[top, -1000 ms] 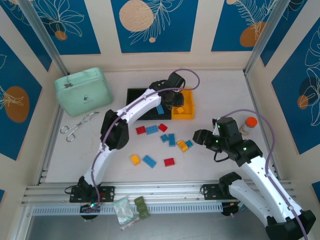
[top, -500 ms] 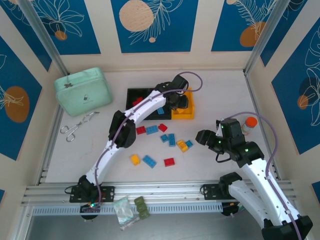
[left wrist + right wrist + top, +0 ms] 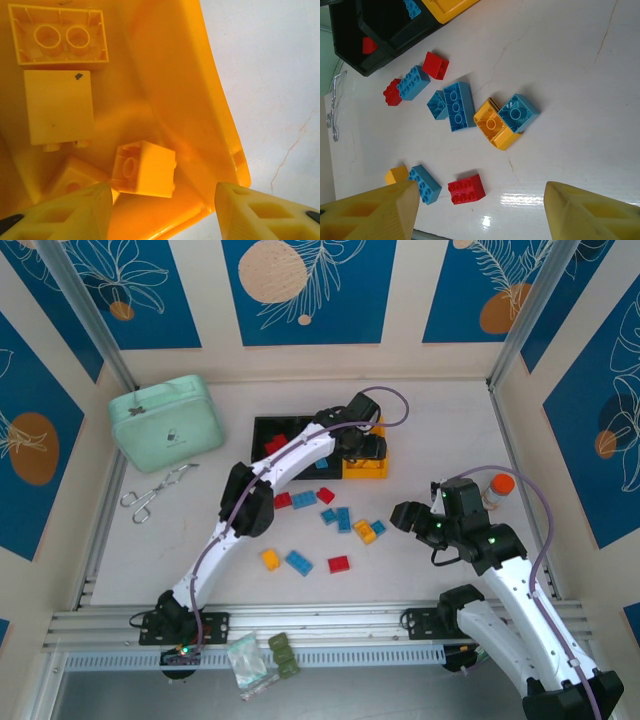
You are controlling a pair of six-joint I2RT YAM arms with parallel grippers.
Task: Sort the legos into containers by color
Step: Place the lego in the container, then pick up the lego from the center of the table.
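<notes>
The left hand (image 3: 362,448) is held over the yellow-orange bin (image 3: 366,474), fingers spread and nothing gripped. Seen from its wrist, a yellow cube brick (image 3: 145,169) lies loose on the bin floor just ahead of the fingertips, and a hollow-side-up yellow brick (image 3: 62,37) lies farther on. The right hand (image 3: 403,514) is poised above the bench (image 3: 450,440), likewise spread wide and empty. The unsorted legos are scattered ahead of it. A yellow brick (image 3: 492,127) touching a light-blue brick (image 3: 519,112) is roughly centred between the fingers, and the pair's long axis is slanted across the line joining them. A long blue brick (image 3: 458,106) lies just beside the pair, and a red brick (image 3: 466,189) sits apart, off to one side. The right hand is judged the nearer of the two to this pair. A turn of the wrist would probably be needed to square the fingers to the yellow brick.
</notes>
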